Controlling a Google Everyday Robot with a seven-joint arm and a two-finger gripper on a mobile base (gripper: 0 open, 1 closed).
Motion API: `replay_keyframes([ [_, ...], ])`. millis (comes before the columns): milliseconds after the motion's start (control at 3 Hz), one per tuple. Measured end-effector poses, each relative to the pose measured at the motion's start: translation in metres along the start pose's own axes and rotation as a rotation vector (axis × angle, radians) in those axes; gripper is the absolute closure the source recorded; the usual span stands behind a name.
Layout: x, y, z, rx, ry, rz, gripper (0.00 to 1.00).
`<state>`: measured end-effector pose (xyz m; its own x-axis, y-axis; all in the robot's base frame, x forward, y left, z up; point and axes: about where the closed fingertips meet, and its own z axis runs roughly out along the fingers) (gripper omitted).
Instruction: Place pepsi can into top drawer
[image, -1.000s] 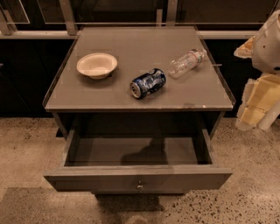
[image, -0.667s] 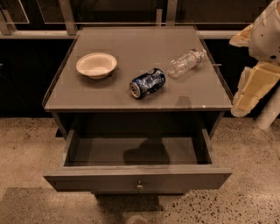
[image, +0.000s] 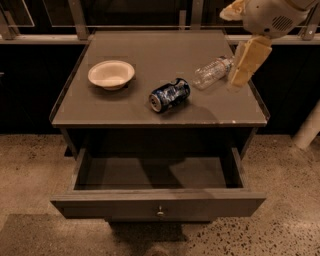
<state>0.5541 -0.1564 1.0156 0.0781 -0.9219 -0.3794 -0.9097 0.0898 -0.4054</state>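
Observation:
The pepsi can (image: 170, 94), dark blue with white markings, lies on its side near the front middle of the grey cabinet top (image: 150, 50). The top drawer (image: 158, 205) below is pulled open and looks empty, with a small metal knob (image: 160, 212) at the centre of its front panel. My gripper (image: 246, 64), with cream-coloured fingers, hangs at the upper right above the cabinet's right side, over the cap end of the clear bottle and well to the right of the can. It holds nothing.
A white bowl (image: 111, 74) sits on the left of the cabinet top. A clear plastic bottle (image: 211, 73) lies on its side at the right, just behind the can. A speckled floor (image: 290, 200) surrounds the cabinet. A dark railing runs behind.
My arm and gripper have moved in from the right edge, up and leftward over the cabinet's right side. The can, bottle, bowl and drawer have not moved.

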Motion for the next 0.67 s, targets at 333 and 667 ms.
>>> replay_keyframes([
  [333, -0.0036, -0.0058, -0.0051, 0.018, -0.008, -0.006, 0.0],
  [667, 0.0045, -0.0048, 0.0019, 0.01, -0.015, 0.021, 0.0],
])
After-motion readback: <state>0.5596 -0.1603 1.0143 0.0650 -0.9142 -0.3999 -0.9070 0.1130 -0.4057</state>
